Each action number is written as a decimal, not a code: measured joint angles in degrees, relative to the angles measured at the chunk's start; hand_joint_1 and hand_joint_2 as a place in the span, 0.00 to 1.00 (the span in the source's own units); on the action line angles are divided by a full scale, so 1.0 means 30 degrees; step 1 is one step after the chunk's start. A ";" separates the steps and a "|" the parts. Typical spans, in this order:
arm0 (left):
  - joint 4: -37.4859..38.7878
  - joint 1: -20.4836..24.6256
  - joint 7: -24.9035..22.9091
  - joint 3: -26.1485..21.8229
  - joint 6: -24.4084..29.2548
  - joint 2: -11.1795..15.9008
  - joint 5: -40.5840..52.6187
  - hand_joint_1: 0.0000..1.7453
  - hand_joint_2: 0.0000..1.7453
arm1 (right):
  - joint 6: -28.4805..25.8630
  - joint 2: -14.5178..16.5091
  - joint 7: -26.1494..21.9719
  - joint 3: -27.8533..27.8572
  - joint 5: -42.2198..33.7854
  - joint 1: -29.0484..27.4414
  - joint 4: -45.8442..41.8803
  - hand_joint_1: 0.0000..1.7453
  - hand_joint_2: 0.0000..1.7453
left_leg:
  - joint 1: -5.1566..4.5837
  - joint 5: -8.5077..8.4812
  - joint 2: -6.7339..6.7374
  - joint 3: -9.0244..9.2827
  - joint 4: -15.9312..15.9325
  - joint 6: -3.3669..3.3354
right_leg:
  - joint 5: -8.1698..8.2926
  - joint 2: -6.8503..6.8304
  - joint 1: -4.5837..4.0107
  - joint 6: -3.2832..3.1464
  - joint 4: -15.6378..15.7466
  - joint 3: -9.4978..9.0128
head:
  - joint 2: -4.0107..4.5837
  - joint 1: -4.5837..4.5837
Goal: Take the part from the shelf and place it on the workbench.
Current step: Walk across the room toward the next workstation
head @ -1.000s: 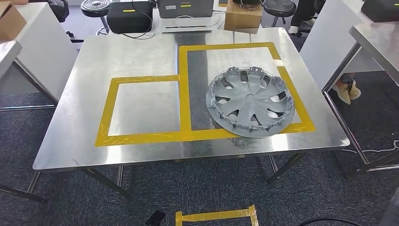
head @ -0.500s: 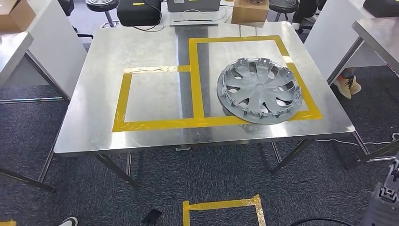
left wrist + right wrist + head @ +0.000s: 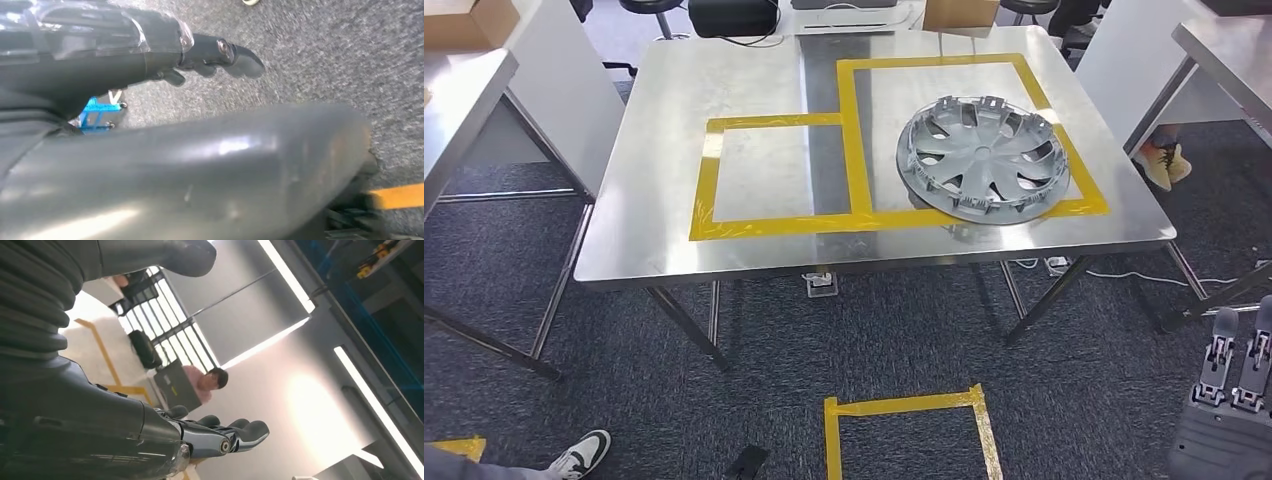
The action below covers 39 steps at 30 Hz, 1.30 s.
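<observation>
The part, a silver-grey wheel cover (image 3: pixel 982 158), lies flat on the steel workbench (image 3: pixel 664 150), inside the right yellow tape rectangle with its near edge over the tape. The left yellow rectangle (image 3: pixel 769 175) is bare. My right hand (image 3: pixel 1232 400) hangs low at the lower right, well short of the bench, above the carpet. In the right wrist view that hand (image 3: pixel 150 432) holds nothing, and its fingers (image 3: pixel 240 432) are stretched out apart from the thumb. My left hand (image 3: pixel 150 65) hangs over the carpet, fingers (image 3: pixel 225 52) extended and holding nothing.
A yellow tape square (image 3: pixel 912 435) marks the carpet in front of the bench. A person's shoe (image 3: pixel 579 455) is at the lower left and other feet (image 3: pixel 1162 165) stand beyond the bench's right side. Steel tables flank it left (image 3: pixel 464 90) and right (image 3: pixel 1224 50).
The whole picture has shifted: the camera has drawn back, so the bench looks farther off and more floor shows. My right hand has come into view at the lower right. The wheel cover stays put.
</observation>
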<state>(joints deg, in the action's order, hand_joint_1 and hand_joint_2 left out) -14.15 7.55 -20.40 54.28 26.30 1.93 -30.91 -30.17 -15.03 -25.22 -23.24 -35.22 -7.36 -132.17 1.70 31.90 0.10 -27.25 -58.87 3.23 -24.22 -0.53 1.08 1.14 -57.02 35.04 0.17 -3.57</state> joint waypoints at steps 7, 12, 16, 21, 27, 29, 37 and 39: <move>0.0004 0.0006 0.0000 0.0006 -0.0116 -0.0136 -0.0036 0.00 0.00 | -0.1942 -0.0451 0.1076 -0.0078 0.2019 -0.0227 -0.0220 0.00 1.00 | -0.0216 -0.0519 0.0005 -0.0757 0.0464 -0.1341 | -0.2244 0.0008 0.0124 0.0549 -0.2599 0.0841 | 0.0000 0.0054; 0.0004 -0.0016 0.0002 0.0006 0.0018 -0.0231 -0.0013 0.00 0.00 | -0.2076 -0.0847 0.1187 0.0019 0.1959 -0.0190 -0.0326 0.00 1.00 | -0.0711 -0.1425 -0.0038 -0.1910 0.0422 -0.1584 | -0.3027 0.0059 -0.0158 0.0023 -0.4366 -0.0273 | 0.0000 0.0061; -0.0036 0.0012 0.0002 0.0011 0.0017 -0.0457 0.0195 0.00 0.00 | -0.2196 -0.1227 0.1406 0.0100 0.2753 -0.0162 -0.0769 0.00 1.00 | -0.0792 -0.2017 -0.0031 -0.2363 0.0434 -0.1410 | -0.2314 0.0181 -0.0692 -0.0844 0.0364 -0.3124 | 0.0000 0.0047; -0.0040 0.0024 0.0000 0.0027 0.0013 -0.0479 0.0251 0.00 0.00 | -0.2303 -0.1322 0.1639 0.0051 0.3672 -0.0133 -0.0982 0.00 1.00 | -0.0696 -0.1129 -0.0063 -0.2986 -0.0376 -0.0898 | -0.1497 0.0103 -0.0613 -0.0929 0.1196 -0.2878 | 0.0000 0.0049; -0.0040 0.0096 0.0002 0.0027 0.0046 -0.0377 0.0175 0.00 0.00 | -0.2325 -0.1308 0.1615 0.0011 0.4057 -0.0218 -0.0996 0.00 1.00 | -0.0403 0.0371 -0.0050 -0.3121 -0.4053 -0.0425 | -0.0818 0.0068 -0.0447 -0.0766 0.0439 -0.1154 | 0.0000 0.0042; -0.0040 0.0179 0.0002 0.0027 0.0042 -0.0341 0.0131 0.00 0.00 | -0.2329 -0.1306 0.1741 0.0006 0.4523 -0.0254 -0.1045 0.00 1.00 | -0.0375 -0.0241 -0.0004 -0.1469 -0.1759 -0.0363 | -0.0755 0.0078 -0.0380 -0.0619 0.0025 -0.0638 | 0.0000 0.0021; -0.0040 0.0314 -0.0004 0.0027 0.0022 -0.0360 0.0228 0.00 0.00 | -0.2361 -0.1289 0.4866 0.0009 0.8538 -0.0284 -0.1193 0.00 1.00 | -0.0361 -0.0265 0.0064 -0.0606 0.0529 -0.1426 | -0.2013 0.0140 -0.0319 0.0253 -0.2240 0.0448 | 0.0000 0.0038; -0.0040 0.0331 -0.0002 0.0027 0.0044 -0.0397 0.0410 0.00 0.00 | -0.2370 -0.1288 0.5314 0.0046 0.8684 -0.0277 -0.1157 0.00 1.00 | -0.0398 -0.0428 0.0076 -0.0813 0.0517 -0.1523 | -0.3383 0.0139 -0.0258 0.0388 -0.4704 0.1139 | 0.0000 0.0054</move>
<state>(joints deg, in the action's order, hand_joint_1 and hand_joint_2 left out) -14.27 8.55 -20.40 54.36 26.43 0.74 -29.68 -37.28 -18.89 -9.28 -23.10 -9.17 -8.19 -135.64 0.51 30.62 0.33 -29.69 -57.32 -1.34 -34.37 -0.11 0.31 2.30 -71.13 38.46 0.17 -3.41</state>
